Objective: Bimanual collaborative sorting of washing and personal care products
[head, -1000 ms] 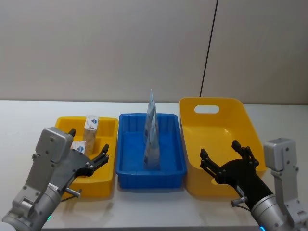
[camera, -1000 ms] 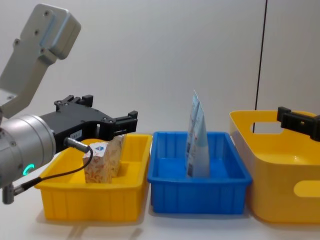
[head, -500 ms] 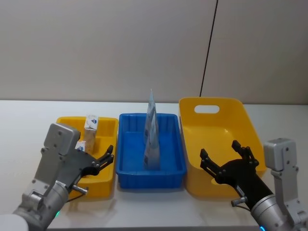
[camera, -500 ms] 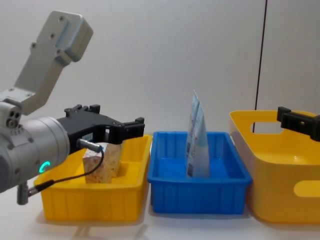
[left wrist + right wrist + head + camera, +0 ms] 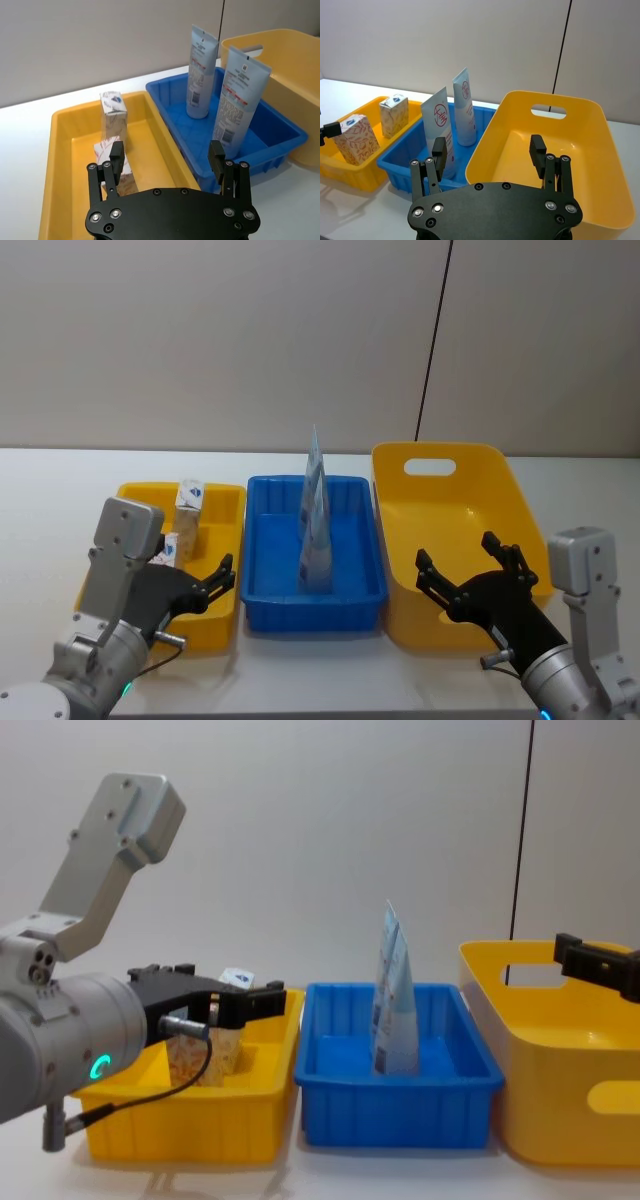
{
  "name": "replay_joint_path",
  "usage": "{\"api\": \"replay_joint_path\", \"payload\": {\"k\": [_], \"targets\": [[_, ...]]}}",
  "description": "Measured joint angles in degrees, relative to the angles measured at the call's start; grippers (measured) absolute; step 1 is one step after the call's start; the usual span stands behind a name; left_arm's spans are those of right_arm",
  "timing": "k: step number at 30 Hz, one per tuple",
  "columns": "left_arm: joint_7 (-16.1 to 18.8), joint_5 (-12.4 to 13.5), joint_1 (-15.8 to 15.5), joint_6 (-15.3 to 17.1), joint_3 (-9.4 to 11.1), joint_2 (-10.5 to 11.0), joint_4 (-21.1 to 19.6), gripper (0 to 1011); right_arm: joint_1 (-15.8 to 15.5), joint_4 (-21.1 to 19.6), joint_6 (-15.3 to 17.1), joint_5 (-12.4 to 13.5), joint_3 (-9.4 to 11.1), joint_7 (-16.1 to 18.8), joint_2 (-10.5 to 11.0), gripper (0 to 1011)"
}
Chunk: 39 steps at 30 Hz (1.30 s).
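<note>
Two cream cartons (image 5: 114,120) with red floral print upright in yellow tray (image 5: 56,150). Two pale-blue tubes (image 5: 201,80) standing in blue tray (image 5: 270,125). Left gripper (image 5: 166,152) and right gripper (image 5: 487,145): fingers spread, holding nothing.

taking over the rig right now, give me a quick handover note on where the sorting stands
Left end effector: open, holding nothing, low over the yellow tray by the near carton.
Right end effector: open, holding nothing, over the near end of the yellow handled basket.
Things: the near carton and far carton stand in the yellow tray; the near tube and far tube stand in the blue tray.
Done: nothing yet; cartons and tubes sit in separate trays; nothing lies in the basket.
Left: no loose product visible; probably move the cartons and tubes into the basket, near carton first.
</note>
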Motion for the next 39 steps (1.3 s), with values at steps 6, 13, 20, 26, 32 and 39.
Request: {"api": "replay_joint_path", "payload": {"k": [6, 13, 20, 26, 32, 39], "targets": [[0.59, -0.63, 1.1, 1.38, -0.89, -0.45, -0.48, 1001, 0.0, 0.0, 0.0, 0.0, 0.0, 0.0, 0.0, 1000], [0.52, -1.11, 1.58, 2.03, -1.6, -0.77, -0.32, 1001, 0.0, 0.0, 0.0, 0.0, 0.0, 0.0, 0.0, 1000], [-0.51, -1.57, 1.25, 2.13, -2.26, -1.13, 1.23, 1001, 0.0, 0.0, 0.0, 0.0, 0.0, 0.0, 0.0, 1000], [-1.46, -1.97, 0.59, 1.88, -2.88, -1.41, 3.01, 1001, 0.0, 0.0, 0.0, 0.0, 0.0, 0.0, 0.0, 1000], [-2.12, -2.23, -0.03, 1.53, -3.56, -1.56, 4.44, 1001, 0.0, 0.0, 0.0, 0.0, 0.0, 0.0, 0.0, 1000], [-2.82, -2.53, -0.65, 1.11, -4.61, -1.6, 5.9, 1001, 0.0, 0.0, 0.0, 0.0, 0.0, 0.0, 0.0, 1000]]}}
